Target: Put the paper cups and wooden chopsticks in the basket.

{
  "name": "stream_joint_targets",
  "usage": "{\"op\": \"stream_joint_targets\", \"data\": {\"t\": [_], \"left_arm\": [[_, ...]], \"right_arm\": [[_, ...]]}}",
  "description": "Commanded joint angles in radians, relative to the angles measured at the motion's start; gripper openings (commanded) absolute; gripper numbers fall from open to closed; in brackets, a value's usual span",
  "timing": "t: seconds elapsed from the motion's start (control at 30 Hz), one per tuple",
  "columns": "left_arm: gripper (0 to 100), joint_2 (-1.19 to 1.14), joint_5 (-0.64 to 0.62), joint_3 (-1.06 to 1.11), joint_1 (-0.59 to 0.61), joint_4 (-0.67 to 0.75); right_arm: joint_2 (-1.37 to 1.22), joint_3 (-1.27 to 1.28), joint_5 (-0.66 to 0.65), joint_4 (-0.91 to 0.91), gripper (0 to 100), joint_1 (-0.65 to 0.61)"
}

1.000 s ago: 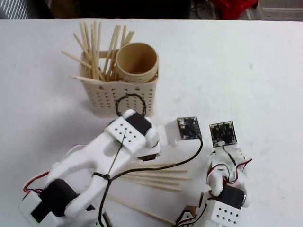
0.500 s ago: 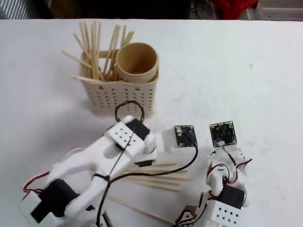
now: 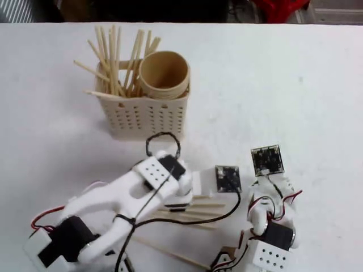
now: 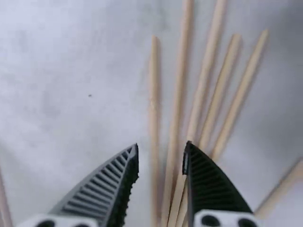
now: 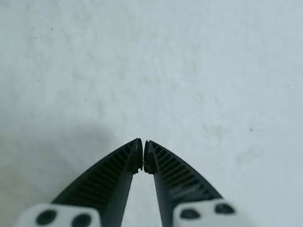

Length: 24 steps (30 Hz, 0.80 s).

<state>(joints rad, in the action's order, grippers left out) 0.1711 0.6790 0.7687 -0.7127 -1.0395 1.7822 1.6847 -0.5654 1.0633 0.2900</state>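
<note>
Left end effector [image 4: 160, 145] gapes over chopsticks [image 4: 179, 94], probably short of basket [image 3: 147, 116].

The loose pale wooden chopsticks [image 3: 199, 213] lie half under the white plastic left arm [image 3: 122, 198], so I can't count them. In the left wrist view they're blurred, with several tips cut by the picture's edge. The perforated cream plastic basket [image 3: 144, 116] hides the lower parts of the tan paper cups [image 3: 163, 73] nested inside, so their number is unclear. The arm's base runs off the high view's bottom edge.

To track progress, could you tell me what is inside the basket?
The basket holds standing chopsticks and nested paper cups; its floor and the cup count are hidden.
</note>
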Motion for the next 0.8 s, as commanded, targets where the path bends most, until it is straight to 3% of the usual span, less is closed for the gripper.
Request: {"op": "stream_joint_targets", "data": {"t": [0.0,0.17,0.37,0.6,0.77], "left_arm": [[17,0.002,0.000,0.000,0.019,0.037],[17,0.002,0.008,-0.002,0.091,0.092],[17,-0.024,0.008,-0.005,0.090,0.092],[17,-0.320,0.003,-0.221,0.101,-0.020],[7,-0.386,0.003,-0.313,0.148,-0.054]], "right_arm": [[0.008,0.006,-0.003,0.002,2.5,0.007],[0.008,0.006,-0.003,0.002,2.5,0.007],[0.008,0.006,-0.003,0.002,2.5,0.007],[0.008,0.006,-0.003,0.002,2.5,0.007],[0.008,0.006,-0.003,0.002,2.5,0.007]]}}
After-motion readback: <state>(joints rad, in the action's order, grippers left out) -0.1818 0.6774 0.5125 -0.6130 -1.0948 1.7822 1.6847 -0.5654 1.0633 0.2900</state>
